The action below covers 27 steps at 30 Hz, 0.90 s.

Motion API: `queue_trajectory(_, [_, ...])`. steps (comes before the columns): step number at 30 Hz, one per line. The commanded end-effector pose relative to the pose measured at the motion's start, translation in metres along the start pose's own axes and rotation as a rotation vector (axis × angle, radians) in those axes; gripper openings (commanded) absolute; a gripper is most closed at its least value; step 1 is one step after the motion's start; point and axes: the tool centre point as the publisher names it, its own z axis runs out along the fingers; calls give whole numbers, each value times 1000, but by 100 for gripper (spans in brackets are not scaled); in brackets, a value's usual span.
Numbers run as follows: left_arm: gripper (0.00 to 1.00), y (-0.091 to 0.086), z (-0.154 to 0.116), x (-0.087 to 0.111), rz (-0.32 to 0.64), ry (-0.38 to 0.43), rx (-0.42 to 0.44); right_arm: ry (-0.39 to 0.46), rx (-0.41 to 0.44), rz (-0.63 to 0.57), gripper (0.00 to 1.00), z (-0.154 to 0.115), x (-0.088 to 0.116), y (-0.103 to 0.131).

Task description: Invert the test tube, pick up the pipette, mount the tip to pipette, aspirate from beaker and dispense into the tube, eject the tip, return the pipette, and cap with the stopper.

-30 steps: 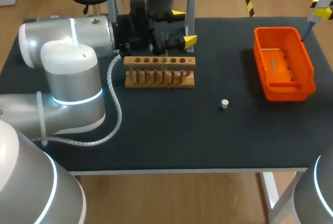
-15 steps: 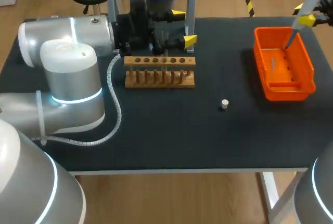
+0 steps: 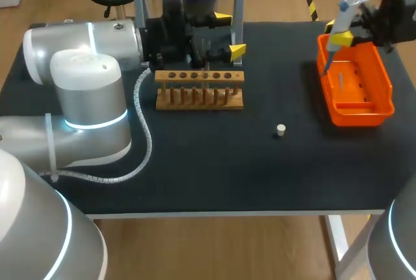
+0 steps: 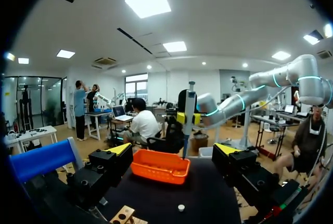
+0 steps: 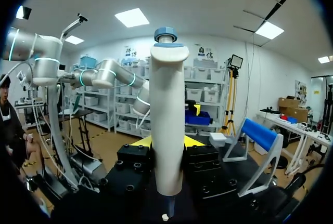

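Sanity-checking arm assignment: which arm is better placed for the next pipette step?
Right, likely: the right gripper is shut on the pipette over the orange tray; the left gripper is open, back by the wooden rack.

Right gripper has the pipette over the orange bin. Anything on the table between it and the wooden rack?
Nothing visible does. The pipette in the right gripper hangs over the orange bin, and the stretch of table from there to the wooden rack holds nothing. The stopper lies nearer the front edge, off that line.
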Motion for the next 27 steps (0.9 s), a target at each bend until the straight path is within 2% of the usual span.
queue_trajectory(1, [100,1,2,1,1,-4,2,-124,-4,10,0,25,9,-1])
queue_trajectory(10, [100,1,2,1,1,-4,2,-119,-3,16,0,56,10,-13])
queue_trajectory(16, [100,1,2,1,1,-4,2,-96,-10,31,0,78,1,-21])
queue_trajectory(27, [100,1,2,1,1,-4,2,-52,-19,17,0,118,-18,-18])
